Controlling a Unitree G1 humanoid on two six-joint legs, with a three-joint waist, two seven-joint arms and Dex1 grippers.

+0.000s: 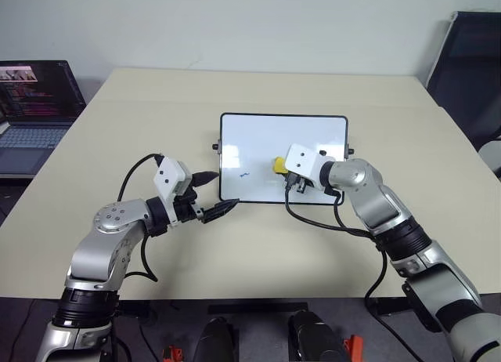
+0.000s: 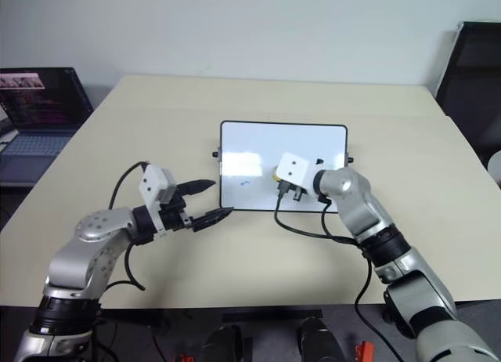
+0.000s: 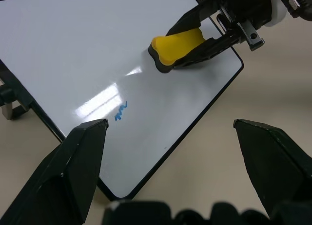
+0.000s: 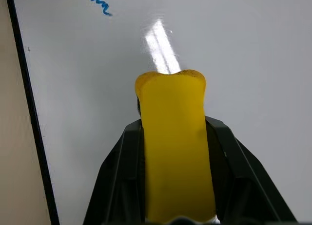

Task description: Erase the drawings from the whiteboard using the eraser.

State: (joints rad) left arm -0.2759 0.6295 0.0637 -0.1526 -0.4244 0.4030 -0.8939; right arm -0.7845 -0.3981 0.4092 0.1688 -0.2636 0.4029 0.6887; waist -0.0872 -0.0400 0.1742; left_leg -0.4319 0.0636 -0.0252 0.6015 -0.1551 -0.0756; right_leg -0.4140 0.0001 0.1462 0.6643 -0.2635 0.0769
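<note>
You are looking down on a pale beige table [image 1: 258, 252] set against a plain light wall. An open laptop [image 1: 35, 111] sits off the table's far left corner, and a dark chair [image 1: 470, 72] stands off its far right.

The whiteboard [image 1: 258, 142] lies flat near the table's middle, its long sides running left to right and its thin black frame square to the table edges. A pale glare patch shows on its left half. The one drawing you can see, a small blue squiggle [image 3: 121, 111], sits in the board's near-left part, just near of that glare.

Your right gripper [image 4: 178, 161] has its two black fingers clamped on the sides of the yellow eraser [image 4: 175, 147]. The eraser's long axis follows the fingers, so its free rounded end points left and slightly far. It is over roughly the middle of the board, well to the right of the squiggle; whether it touches the surface cannot be told.

Your left gripper [image 1: 213, 195] is spread wide and holds nothing. It hangs just off the board's near-left corner, pointing right towards the board.
</note>
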